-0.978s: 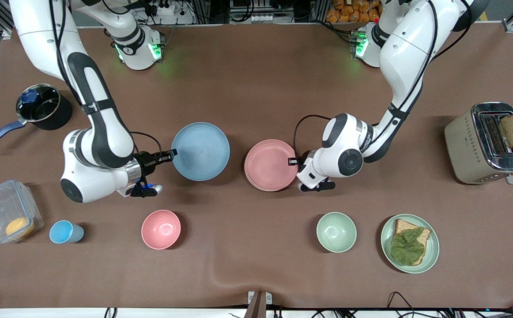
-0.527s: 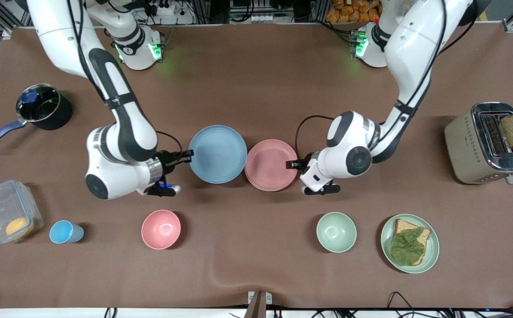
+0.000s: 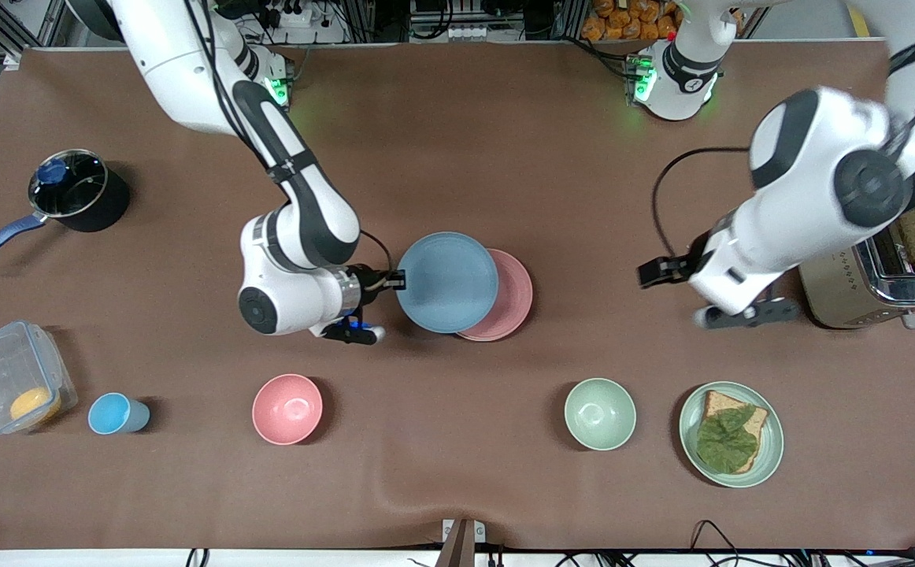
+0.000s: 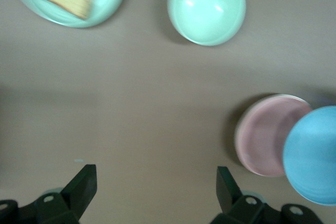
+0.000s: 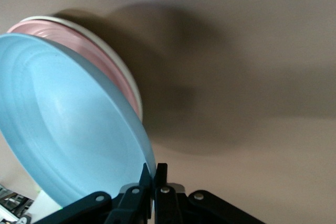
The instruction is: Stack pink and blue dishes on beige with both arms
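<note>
My right gripper point(image 3: 396, 279): black fingers. Blue plate point(image 3: 447, 281): light matte blue. Pink plate point(image 3: 511, 293): pale pink. Beige plate point(image 5: 122, 64): cream rim. My left gripper point(image 3: 651, 273): black. Table point(image 3: 457, 142): brown. Bowls: pink bowl point(image 3: 287, 409), pale green bowl point(image 3: 600, 413). Cup point(image 3: 116, 413): blue. Green plate point(image 3: 772, 441): pale green. Toaster point(image 3: 883, 276): chrome, beige.

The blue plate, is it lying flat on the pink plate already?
No, the blue plate is tilted above the pink plate, with its rim pinched in the right hand.
</note>
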`<state>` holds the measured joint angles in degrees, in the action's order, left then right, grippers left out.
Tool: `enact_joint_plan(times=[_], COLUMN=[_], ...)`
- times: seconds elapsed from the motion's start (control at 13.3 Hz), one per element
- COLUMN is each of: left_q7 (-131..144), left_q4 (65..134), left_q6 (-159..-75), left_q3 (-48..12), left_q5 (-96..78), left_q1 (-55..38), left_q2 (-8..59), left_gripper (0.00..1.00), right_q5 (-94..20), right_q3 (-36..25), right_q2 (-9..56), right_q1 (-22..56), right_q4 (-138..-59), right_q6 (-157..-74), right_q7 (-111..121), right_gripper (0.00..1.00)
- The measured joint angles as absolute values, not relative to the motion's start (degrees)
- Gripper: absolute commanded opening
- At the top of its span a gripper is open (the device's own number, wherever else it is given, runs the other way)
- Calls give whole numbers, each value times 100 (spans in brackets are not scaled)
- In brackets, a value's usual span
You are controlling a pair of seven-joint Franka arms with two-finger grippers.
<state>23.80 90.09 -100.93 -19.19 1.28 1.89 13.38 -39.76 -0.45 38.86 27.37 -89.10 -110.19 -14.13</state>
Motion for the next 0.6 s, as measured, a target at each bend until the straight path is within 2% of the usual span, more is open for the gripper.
enact_joint_plan(times=[0.3,0.6], left_q7=[2369,2270], left_q4=[8864,8834], left_q6=[-9735,-9381], left_q3=[-1904,-1910], left_q5=[573,574], left_q1=[782,957], left_q2=[658,397], left_gripper=[100,100], right_q5=[-4186,-4237], right_q3=[-46,-46], right_q2=[4061,4247], right_q1=[2995,3117], right_q4=[-8903,-8872], right_q6=[-11435,-11729], right_q7=[-1424,-1426], right_gripper=[0,0])
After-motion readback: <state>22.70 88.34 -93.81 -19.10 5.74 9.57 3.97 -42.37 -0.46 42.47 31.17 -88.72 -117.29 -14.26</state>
